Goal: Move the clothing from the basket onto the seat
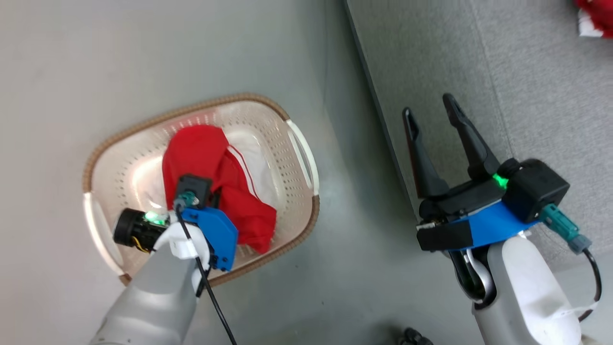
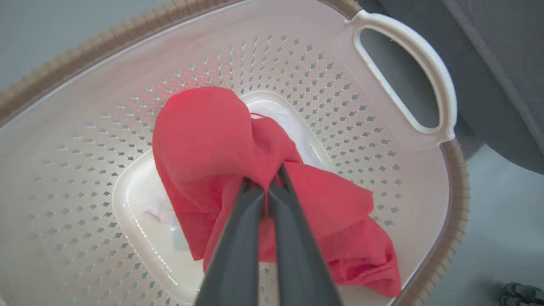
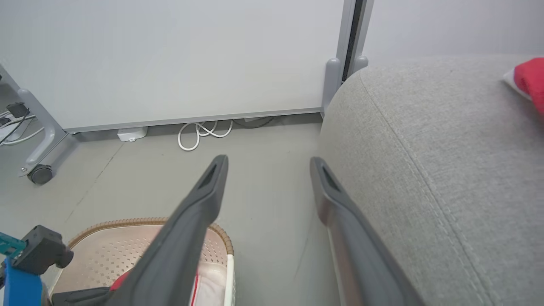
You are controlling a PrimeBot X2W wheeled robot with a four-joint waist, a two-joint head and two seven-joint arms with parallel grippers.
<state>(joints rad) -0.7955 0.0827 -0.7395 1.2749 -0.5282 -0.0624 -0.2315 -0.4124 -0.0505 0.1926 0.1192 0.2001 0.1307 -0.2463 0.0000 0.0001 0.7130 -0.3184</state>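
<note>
Left pincer (image 2: 264, 183) clamps clothing (image 2: 204, 136) in the basket (image 2: 85, 170), right pincer (image 1: 429, 105) gapes empty; next, lift toward the seat (image 1: 527, 72) at two o'clock.

There was open floor (image 1: 354, 268) between the basket (image 1: 239, 98) and the seat (image 1: 550, 96). The basket's tall walls closed in the clothing (image 1: 201, 148).

The cream perforated plastic basket (image 1: 201, 106) stood on the floor (image 1: 96, 57), left of the light-grey upholstered seat (image 1: 527, 96). One red garment (image 1: 201, 153) lay inside it, a second garment (image 1: 594, 17) on the seat.
</note>
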